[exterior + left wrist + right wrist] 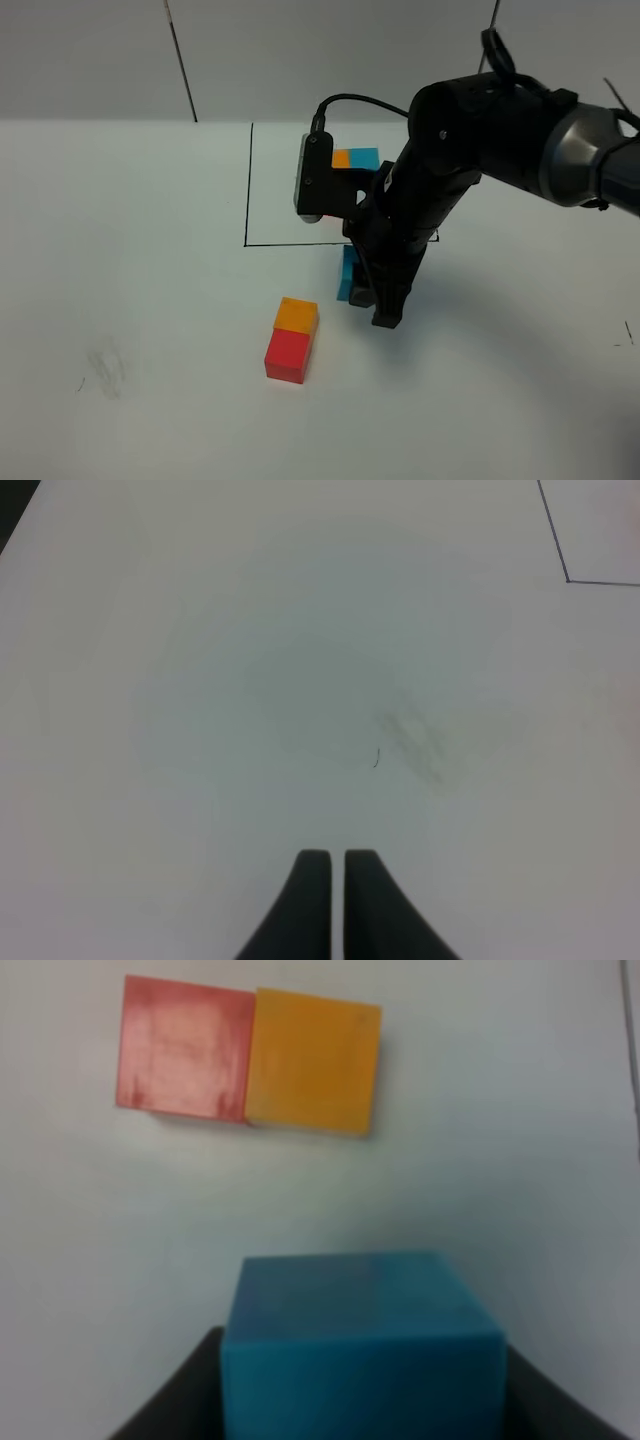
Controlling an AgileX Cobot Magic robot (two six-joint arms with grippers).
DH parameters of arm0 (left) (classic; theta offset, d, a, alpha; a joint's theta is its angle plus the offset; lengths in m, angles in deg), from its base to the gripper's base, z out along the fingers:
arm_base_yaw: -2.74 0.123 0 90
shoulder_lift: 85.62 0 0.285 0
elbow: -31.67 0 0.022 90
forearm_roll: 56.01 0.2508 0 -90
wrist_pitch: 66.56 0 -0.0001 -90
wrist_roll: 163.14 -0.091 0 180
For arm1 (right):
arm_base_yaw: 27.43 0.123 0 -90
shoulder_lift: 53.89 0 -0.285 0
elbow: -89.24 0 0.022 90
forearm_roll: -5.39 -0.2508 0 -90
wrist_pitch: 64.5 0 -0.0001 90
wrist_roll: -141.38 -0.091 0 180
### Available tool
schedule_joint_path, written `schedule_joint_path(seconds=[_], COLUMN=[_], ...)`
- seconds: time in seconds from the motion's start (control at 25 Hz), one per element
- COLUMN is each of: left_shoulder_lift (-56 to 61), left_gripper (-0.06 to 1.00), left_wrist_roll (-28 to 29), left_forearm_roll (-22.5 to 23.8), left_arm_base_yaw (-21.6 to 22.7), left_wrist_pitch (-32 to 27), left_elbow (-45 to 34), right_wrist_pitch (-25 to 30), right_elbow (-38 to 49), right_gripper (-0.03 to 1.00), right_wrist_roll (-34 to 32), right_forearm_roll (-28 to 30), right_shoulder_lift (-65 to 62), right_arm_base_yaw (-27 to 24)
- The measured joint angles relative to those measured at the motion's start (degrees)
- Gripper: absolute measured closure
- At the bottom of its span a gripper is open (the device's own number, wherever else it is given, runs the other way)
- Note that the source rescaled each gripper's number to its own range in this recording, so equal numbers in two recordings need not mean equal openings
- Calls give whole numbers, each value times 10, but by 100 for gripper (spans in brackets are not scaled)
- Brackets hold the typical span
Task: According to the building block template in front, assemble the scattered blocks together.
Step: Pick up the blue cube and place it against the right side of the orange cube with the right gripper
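The template's orange cube point(342, 158) and blue cube point(365, 158) show inside the black-lined rectangle point(247, 190). Its red cube is hidden behind my right arm. The loose orange cube point(296, 314) and loose red cube point(287, 354) lie joined side by side on the white table, and also show in the right wrist view, orange point(312, 1060) and red point(183, 1050). My right gripper point(372, 292) is shut on the loose light blue cube point(348, 277) point(360, 1345), held to the right of the orange cube and apart from it. My left gripper point(337, 880) is shut and empty over bare table.
A grey smudge point(105, 368) marks the table at the front left and also shows in the left wrist view point(410, 740). A corner of the black frame line point(567, 580) shows there too. Thin dark rods point(182, 60) stand against the back wall.
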Motion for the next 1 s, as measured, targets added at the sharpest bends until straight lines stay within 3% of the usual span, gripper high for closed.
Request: schedule_joint_path(seconds=[0.48, 1.0], left_shoulder_lift=[0, 0], left_gripper=[94, 94], left_wrist_roll=[0, 0], left_forearm_roll=[0, 0], left_arm_base_yaw=[0, 0], left_wrist_pitch=[0, 0], left_elbow=[0, 0], right_wrist_pitch=[-28, -67], right_elbow=[0, 0], right_gripper=[39, 39], right_wrist_roll=[-17, -88], right_forearm_roll=[-8, 1], right_shoulder_lift=[45, 71], right_arm_base_yaw=[17, 17])
